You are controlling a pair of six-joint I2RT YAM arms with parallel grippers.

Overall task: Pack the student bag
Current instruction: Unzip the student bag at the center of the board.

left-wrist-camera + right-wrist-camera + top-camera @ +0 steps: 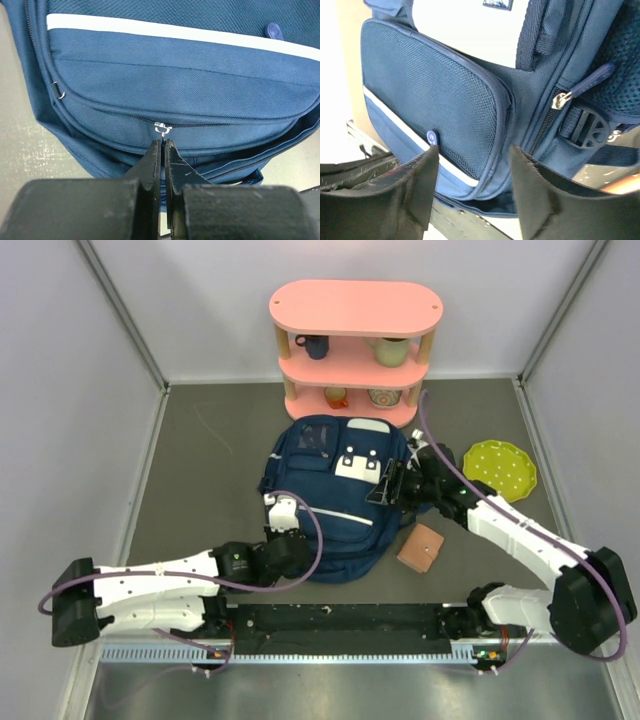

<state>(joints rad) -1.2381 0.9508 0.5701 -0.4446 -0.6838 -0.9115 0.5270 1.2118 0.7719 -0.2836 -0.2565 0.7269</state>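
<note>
From above, the student bag (pixel 330 510) is seen lying flat on the table (pixel 200 460). At the left wrist, the left claw (pixel 161 144) is pinched onto a zipper pull (pixel 162 129). At the right wrist, the right claw (pixel 472 160) is spread empty. The limp fabric is judged best taken by its pulls.

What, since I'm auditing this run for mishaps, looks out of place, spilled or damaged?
Nothing stands out. The student bag lies flat and looks intact. The left gripper is shut on its front-pocket zipper pull, and the right gripper is open close to the bag. The pink shelf stands upright, and nothing is spilled.
</note>
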